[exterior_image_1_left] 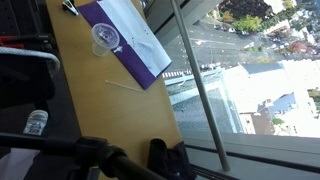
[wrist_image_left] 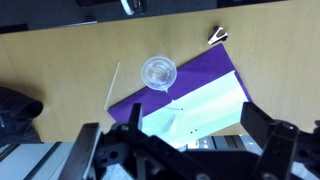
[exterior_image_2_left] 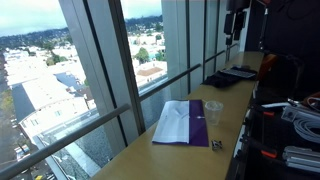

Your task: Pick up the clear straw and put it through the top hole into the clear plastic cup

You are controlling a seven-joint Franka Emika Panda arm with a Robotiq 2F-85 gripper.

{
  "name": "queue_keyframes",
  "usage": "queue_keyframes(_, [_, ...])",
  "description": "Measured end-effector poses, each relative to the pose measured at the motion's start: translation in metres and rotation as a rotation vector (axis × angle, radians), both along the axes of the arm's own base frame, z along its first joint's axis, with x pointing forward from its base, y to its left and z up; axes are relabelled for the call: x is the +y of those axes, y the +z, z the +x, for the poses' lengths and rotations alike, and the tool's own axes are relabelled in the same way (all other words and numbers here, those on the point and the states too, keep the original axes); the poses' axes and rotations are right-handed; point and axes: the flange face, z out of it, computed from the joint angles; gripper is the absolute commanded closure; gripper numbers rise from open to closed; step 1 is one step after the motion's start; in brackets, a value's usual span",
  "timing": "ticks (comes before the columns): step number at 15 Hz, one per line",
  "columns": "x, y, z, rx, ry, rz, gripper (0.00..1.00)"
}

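The clear plastic cup (wrist_image_left: 158, 72) stands upright on the wooden table, at the edge of a purple and white sheet (wrist_image_left: 205, 95). It shows in both exterior views (exterior_image_1_left: 104, 38) (exterior_image_2_left: 212, 110). The top hole is too small to make out. The clear straw (wrist_image_left: 114, 85) lies flat on the bare wood beside the cup and the sheet, and it also shows in an exterior view (exterior_image_1_left: 125, 85). My gripper (wrist_image_left: 178, 140) is open and empty, high above the table, with the cup and straw well beyond its fingertips.
A black binder clip (wrist_image_left: 218, 37) lies on the table past the sheet's corner, also seen in an exterior view (exterior_image_2_left: 216, 146). A plastic bottle with a white cap (exterior_image_1_left: 35, 122) stands off the table side. Large windows (exterior_image_2_left: 110, 70) run along the table's far edge.
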Motion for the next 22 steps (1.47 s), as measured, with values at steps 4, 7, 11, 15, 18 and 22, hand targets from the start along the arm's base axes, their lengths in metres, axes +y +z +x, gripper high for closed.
queue_keyframes(4, [-0.001,-0.001,0.000,0.001,0.000,0.000,0.00])
queue_keyframes(7, [-0.016,-0.009,-0.001,-0.011,0.009,0.010,0.00])
queue_keyframes(11, [-0.064,-0.036,-0.002,-0.077,-0.007,0.039,0.00])
queue_keyframes(15, [-0.110,-0.074,0.000,-0.148,-0.046,0.055,0.00])
queue_keyframes(18, [-0.137,-0.105,0.007,-0.163,-0.087,0.061,0.00])
queue_keyframes(22, [-0.168,-0.156,0.020,-0.144,-0.144,0.057,0.00])
